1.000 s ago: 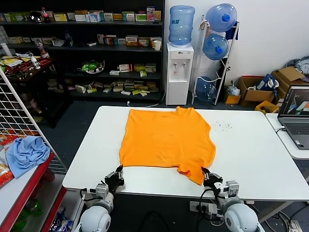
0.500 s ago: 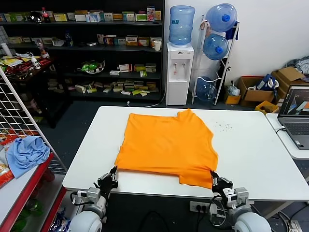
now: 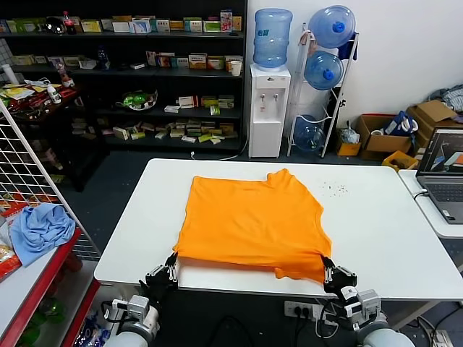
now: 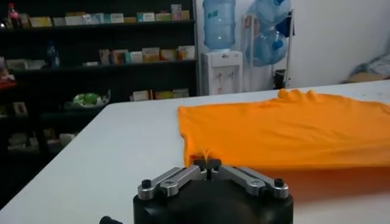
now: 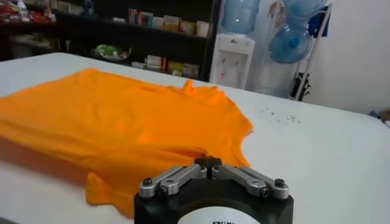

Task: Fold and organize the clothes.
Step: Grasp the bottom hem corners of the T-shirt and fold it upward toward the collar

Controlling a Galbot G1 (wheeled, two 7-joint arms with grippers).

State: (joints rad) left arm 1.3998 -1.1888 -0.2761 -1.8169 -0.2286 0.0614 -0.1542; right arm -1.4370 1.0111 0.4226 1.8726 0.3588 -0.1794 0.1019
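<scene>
left gripper [image 4: 208, 163] pinches shirt [image 3: 249, 220] hem, clear only at wrist; right gripper [image 3: 330, 272] grips its corner on white table [image 3: 383, 231].

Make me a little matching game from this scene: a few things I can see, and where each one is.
Things:
1. orange T-shirt
2. light blue cloth
3. laptop
4. left gripper

Places:
A. on the red shelf beside the wire rack, off to the robot's left
B. on the side table at the robot's right
C. spread on the white table
D. at the near table edge, by the shirt's near left corner

Pairs: 1-C, 2-A, 3-B, 4-D
</scene>
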